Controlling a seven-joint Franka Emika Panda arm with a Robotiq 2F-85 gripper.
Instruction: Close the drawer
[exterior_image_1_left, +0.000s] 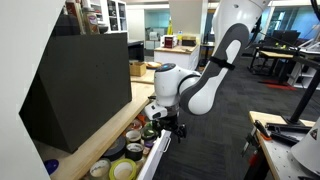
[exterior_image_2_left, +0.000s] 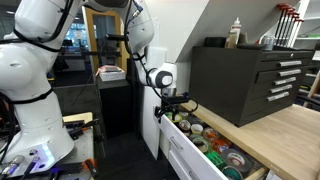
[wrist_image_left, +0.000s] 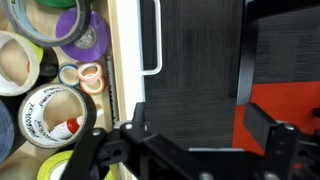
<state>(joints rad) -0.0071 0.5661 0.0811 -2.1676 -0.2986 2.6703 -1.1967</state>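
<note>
The drawer (exterior_image_1_left: 150, 165) under the wooden worktop stands pulled out, in both exterior views (exterior_image_2_left: 190, 160). It holds several tape rolls (wrist_image_left: 50, 112). Its white front carries a white bar handle (wrist_image_left: 153, 40), seen in the wrist view. My gripper (exterior_image_1_left: 166, 128) hangs at the outer end of the drawer, just over its front edge (exterior_image_2_left: 181, 104). In the wrist view its two black fingers (wrist_image_left: 200, 135) stand apart on the outer side of the drawer front, with only dark floor between them. It is open and holds nothing.
A black tool cabinet (exterior_image_1_left: 80, 85) sits on the worktop (exterior_image_2_left: 285, 130) above the drawer, with bottles (exterior_image_2_left: 237, 33) on top. A red thing (wrist_image_left: 285, 110) lies on the floor beside the drawer. A workbench (exterior_image_1_left: 285, 145) stands across the aisle.
</note>
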